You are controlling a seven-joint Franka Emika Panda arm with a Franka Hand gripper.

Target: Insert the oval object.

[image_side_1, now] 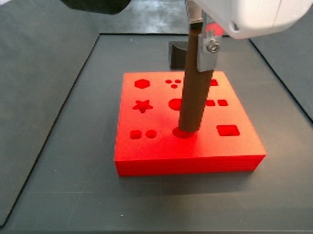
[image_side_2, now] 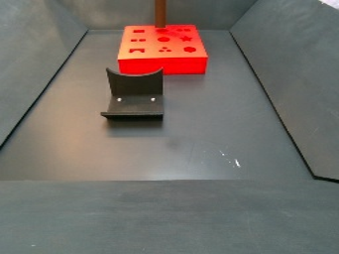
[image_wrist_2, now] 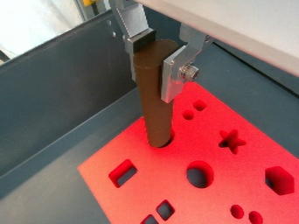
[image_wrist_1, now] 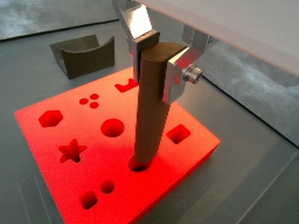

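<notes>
The gripper (image_wrist_1: 156, 54) is clamped on the top of the oval object (image_wrist_1: 149, 109), which is held upright with its lower end just above a hole of the red block (image_wrist_1: 70, 179). The fixture (image_side_2: 134, 96) sits well apart on the floor.

The pincer (image_wrist_1: 158, 54) hides the oval object's (image_wrist_1: 149, 109) top, whose lower end is just above a hole of the red block (image_wrist_1: 187, 157).

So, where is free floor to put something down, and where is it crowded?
Free: the wide dark floor between the fixture and the near edge, and the strips on both sides of the red block. Crowded: the block's top, where the gripper holds the oval object upright just above a hole.
</notes>
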